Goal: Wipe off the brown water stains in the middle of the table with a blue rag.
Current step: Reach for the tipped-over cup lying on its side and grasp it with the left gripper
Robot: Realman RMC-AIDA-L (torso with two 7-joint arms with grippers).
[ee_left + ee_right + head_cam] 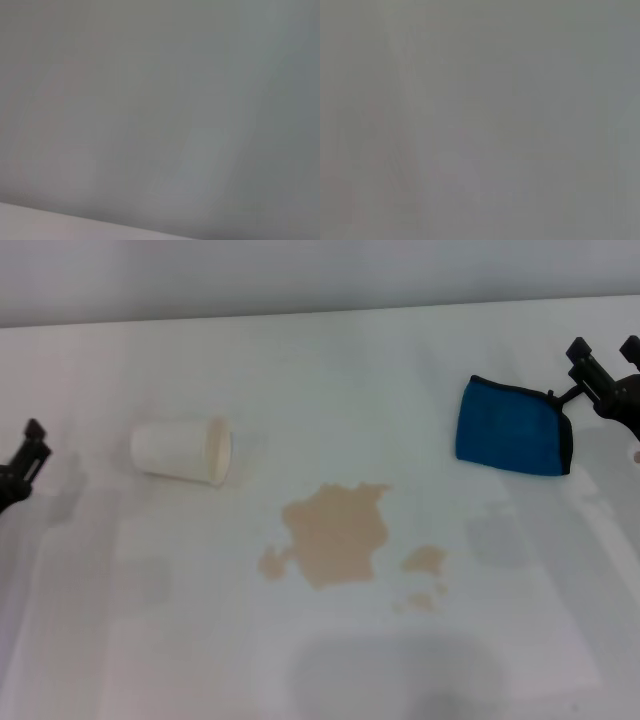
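Sitting mid-table [330,370], the brown water stains [335,533] are well apart from the blue rag [512,427], which lies far right just beside the right gripper [603,350], fingers spread apart. Left gripper [33,448] idles at the left edge.

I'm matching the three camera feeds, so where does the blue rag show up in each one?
Head view: the blue rag lies at the table's right side, beside the right gripper.
Left wrist view: not in it.
Right wrist view: not in it.
Shared landmark: none; both wrist views show only blank grey.
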